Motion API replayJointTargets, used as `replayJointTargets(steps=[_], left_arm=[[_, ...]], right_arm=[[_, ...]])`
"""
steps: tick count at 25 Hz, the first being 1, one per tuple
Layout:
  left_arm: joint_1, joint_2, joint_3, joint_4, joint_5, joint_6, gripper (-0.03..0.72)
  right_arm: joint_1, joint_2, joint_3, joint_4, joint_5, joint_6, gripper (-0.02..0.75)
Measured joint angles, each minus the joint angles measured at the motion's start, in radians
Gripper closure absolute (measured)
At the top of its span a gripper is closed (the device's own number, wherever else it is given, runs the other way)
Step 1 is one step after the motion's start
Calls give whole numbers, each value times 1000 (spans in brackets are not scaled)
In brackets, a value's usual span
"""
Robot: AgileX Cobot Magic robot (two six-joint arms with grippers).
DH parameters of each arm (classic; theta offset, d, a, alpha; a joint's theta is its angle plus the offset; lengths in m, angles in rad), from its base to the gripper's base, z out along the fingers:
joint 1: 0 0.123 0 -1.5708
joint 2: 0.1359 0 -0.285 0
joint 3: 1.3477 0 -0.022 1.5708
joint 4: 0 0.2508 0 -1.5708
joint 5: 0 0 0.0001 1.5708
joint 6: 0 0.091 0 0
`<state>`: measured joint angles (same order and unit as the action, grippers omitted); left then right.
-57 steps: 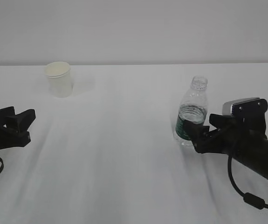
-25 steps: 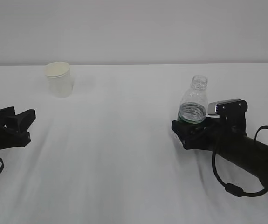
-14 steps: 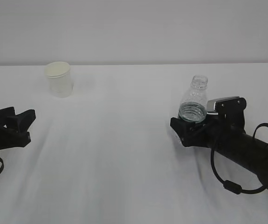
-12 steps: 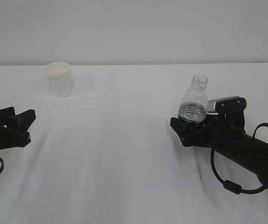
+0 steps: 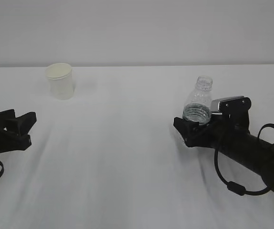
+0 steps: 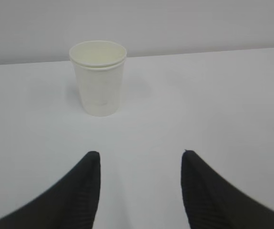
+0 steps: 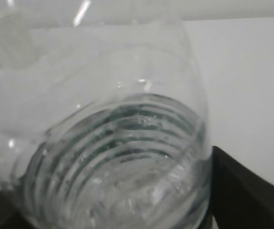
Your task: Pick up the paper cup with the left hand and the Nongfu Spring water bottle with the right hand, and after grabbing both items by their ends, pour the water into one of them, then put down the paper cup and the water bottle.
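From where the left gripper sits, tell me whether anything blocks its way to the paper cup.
Nothing visible does. The left gripper is open and empty, and the paper cup stands upright ahead of it, slightly left of centre, with only bare white table between them. The bottle is far off, between the right gripper's jaws.

Soft, even, rather dim light washes the white tabletop (image 5: 127, 143) to pale grey, and shadows are faint, with a slight one right of the cup (image 5: 59, 80). In the right wrist view the bottle (image 7: 103, 143) sits too close, blurred, with streaks of glare near its top. The exterior view is mildly soft and grainy.
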<state>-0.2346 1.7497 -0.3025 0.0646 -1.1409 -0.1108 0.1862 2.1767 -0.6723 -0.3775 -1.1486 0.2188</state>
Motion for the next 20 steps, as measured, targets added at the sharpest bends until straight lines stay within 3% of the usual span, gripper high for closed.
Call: replayJointTargets(steps=[6, 14, 20], left_arm=[[0, 0, 0, 0, 0, 0, 300], [0, 0, 0, 0, 0, 0, 300], [0, 0, 0, 0, 0, 0, 301]], right_arm=[[0, 0, 0, -1, 0, 0, 115], [0, 0, 0, -9, 0, 0, 218], [0, 0, 0, -11, 2, 0, 247]])
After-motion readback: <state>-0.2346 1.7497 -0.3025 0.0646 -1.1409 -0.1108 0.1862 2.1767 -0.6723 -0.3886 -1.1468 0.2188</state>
